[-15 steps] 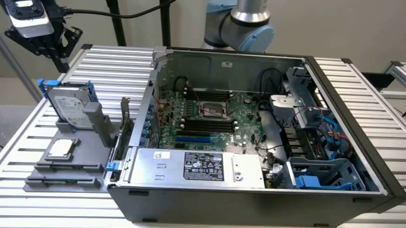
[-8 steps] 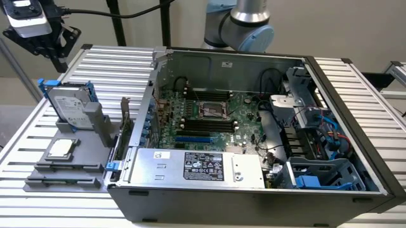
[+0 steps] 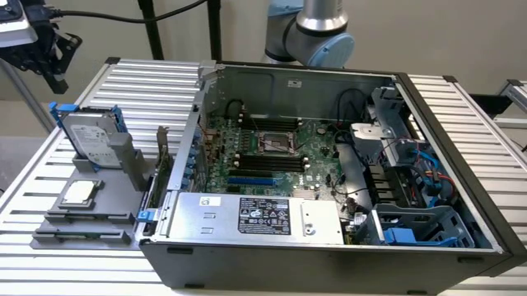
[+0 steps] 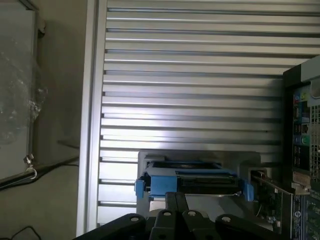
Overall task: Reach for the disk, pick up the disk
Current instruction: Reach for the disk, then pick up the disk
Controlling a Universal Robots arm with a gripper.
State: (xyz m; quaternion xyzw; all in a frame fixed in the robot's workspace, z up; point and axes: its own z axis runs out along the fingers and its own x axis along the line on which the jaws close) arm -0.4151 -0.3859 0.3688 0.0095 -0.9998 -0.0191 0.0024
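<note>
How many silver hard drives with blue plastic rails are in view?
1: the disk stands in a grey holder, on the exterior view's left of the open black computer case; more may hide inside.

1. We see the computer case [image 3: 329,271] on the table [image 3: 140,80].
2. At the exterior view's left of it, the disk [image 3: 91,142] stands upright in a stand [image 3: 123,161].
3. Before the disk lies a chip [image 3: 79,192].
4. The gripper [image 3: 56,81] hangs above the disk, apart.
</note>
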